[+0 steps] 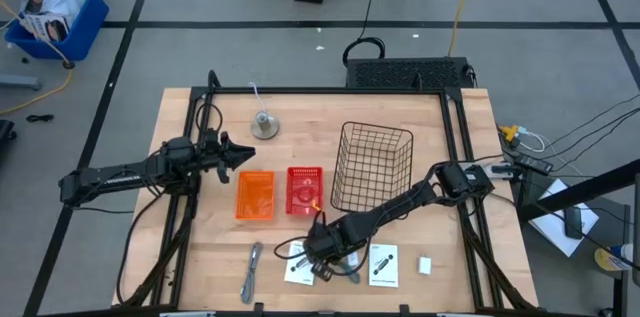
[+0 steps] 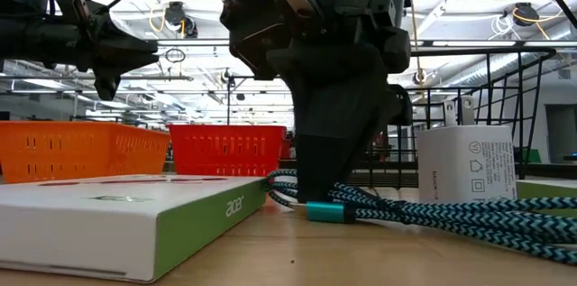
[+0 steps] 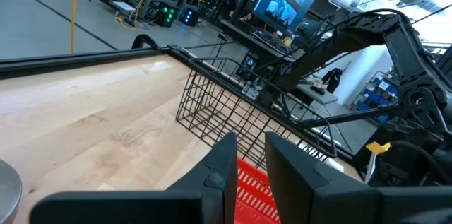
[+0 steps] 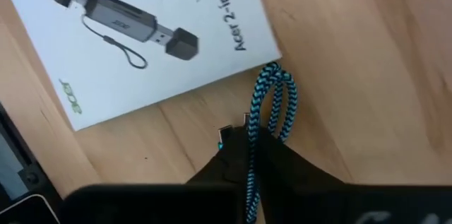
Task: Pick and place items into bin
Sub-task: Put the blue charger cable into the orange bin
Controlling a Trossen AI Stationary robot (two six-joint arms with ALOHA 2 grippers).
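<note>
The right gripper [image 1: 322, 257] is down at the table's front edge, between 2 white boxes, with its fingers closed on a teal-and-black braided cable [image 4: 272, 104]. The right wrist view shows a loop of that cable protruding just beyond the fingertips, close to the corner of a white Acer box [image 4: 152, 37] printed with a picture of a card reader. In the low view the cable [image 2: 406, 214] lies coiled on the wood beneath the gripper, beside a small white charger block [image 2: 466, 163]. In the high view, the second white box [image 1: 383, 264] lies just to the right of the gripper, and a tiny white block [image 1: 425, 265] sits further right, apart from it. A slim grey bundled cable [image 1: 251, 271] lies at the front left, well apart from the gripper. The orange bin [image 1: 255, 196] and the red bin [image 1: 304, 189] stand side by side at table centre, with the wire basket [image 1: 373, 165] just right of them. The round metal bell [image 1: 265, 124] stands toward the back. The left gripper [image 1: 246, 155] hovers above the table behind the orange bin, its fingers [image 3: 219, 174] set narrowly apart and holding nothing.
</note>
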